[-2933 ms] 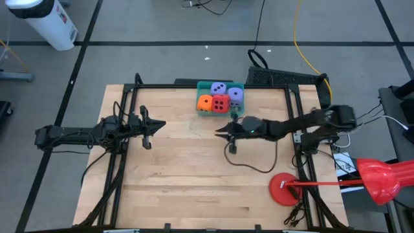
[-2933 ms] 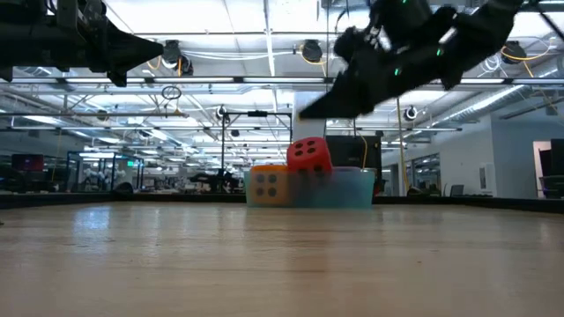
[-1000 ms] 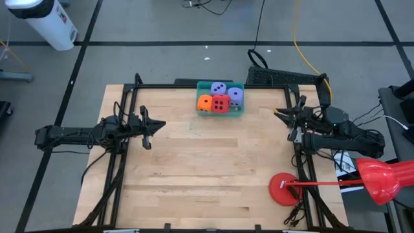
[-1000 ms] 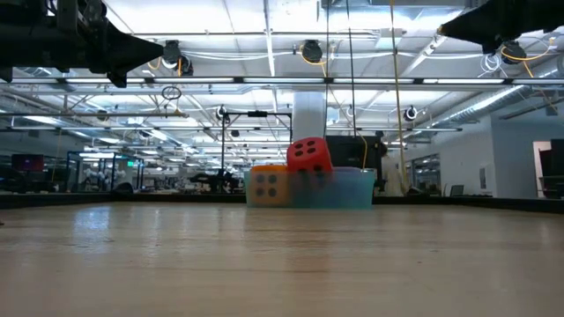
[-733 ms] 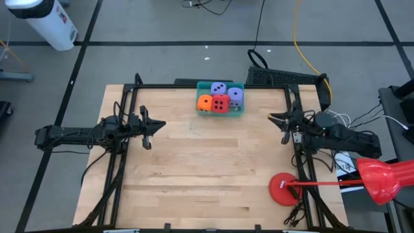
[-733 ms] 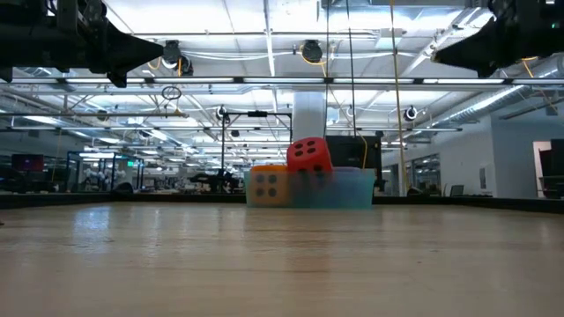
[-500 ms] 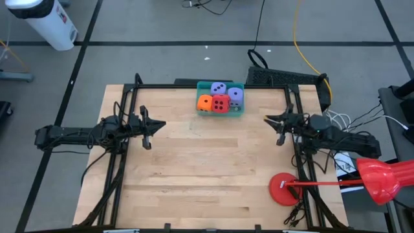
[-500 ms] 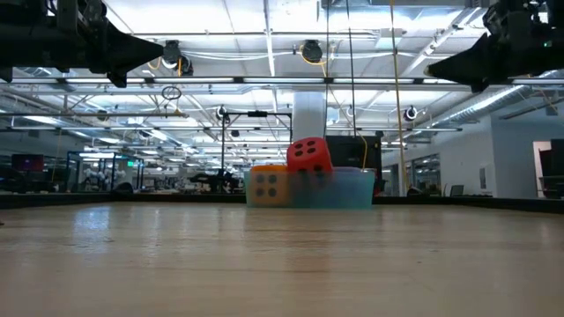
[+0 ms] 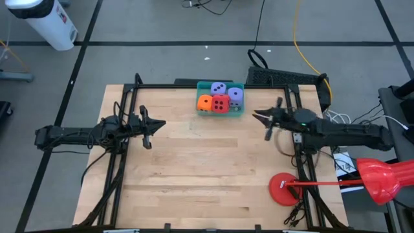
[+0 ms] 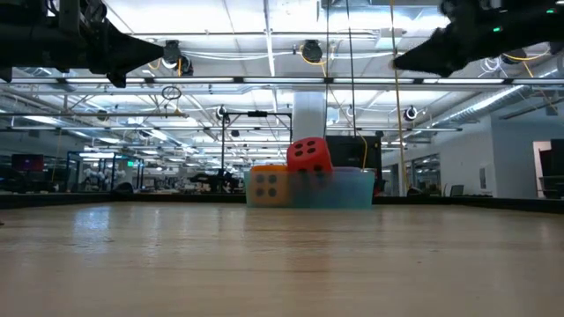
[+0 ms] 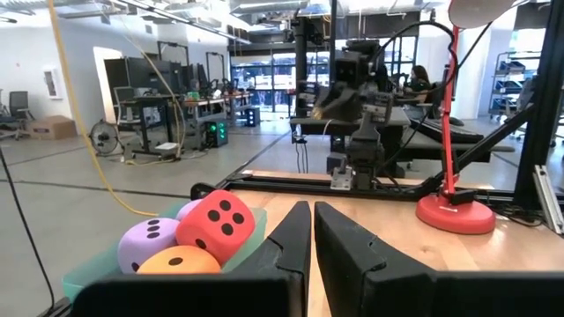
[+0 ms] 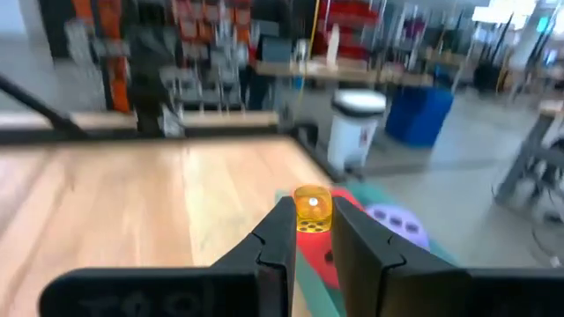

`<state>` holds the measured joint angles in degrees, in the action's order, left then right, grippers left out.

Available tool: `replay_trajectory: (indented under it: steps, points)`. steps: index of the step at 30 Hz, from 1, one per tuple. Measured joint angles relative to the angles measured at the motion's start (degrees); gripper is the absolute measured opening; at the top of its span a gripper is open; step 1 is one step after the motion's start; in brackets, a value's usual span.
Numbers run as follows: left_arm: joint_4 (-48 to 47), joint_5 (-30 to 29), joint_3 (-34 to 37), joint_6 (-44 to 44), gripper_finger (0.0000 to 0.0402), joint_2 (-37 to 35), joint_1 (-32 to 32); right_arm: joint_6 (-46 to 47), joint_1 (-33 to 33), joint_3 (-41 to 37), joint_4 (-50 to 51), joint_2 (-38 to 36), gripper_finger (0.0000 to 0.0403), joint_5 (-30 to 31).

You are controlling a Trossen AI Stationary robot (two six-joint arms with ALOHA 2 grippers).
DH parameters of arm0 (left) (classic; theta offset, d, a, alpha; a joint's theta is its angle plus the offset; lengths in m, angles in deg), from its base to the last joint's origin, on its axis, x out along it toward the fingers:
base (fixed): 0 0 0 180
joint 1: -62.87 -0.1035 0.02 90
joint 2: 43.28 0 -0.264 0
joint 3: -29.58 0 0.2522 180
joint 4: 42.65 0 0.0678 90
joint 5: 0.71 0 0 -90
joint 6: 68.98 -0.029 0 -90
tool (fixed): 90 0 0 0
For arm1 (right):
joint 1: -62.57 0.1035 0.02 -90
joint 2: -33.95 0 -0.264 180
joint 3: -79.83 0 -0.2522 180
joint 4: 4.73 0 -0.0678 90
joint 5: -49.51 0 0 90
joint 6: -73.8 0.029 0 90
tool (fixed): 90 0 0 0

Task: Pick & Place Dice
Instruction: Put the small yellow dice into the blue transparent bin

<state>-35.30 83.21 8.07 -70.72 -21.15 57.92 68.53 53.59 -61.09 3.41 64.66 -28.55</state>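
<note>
I see four soft dice in the green tub while my empty left gripper hangs closed and right gripper hangs slightly open above the wooden counter.

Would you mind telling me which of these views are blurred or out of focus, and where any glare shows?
The right wrist view is smeared throughout, the dice and the room behind them soft. The low view has the near table out of focus, with bright ceiling lights overhead. The left wrist view is sharp on the red die. The high view is evenly lit, without strong glare.

Bright even ceiling light, soft shadows; right wrist view blurred, others sharp
</note>
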Motion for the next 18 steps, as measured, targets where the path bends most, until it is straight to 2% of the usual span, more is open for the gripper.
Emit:
replay_trajectory:
  steps: [10,18]
  points:
    - [0.0,0.0,0.0,0.1,0.0031,0.0,0.0,-0.1,-12.0,8.7,-0.7,32.5,0.005,-0.1]
    - [0.0,0.0,0.0,-0.7,0.0031,0.0,0.0,-1.4,-17.1,9.1,-11.6,48.2,0.005,-3.1]
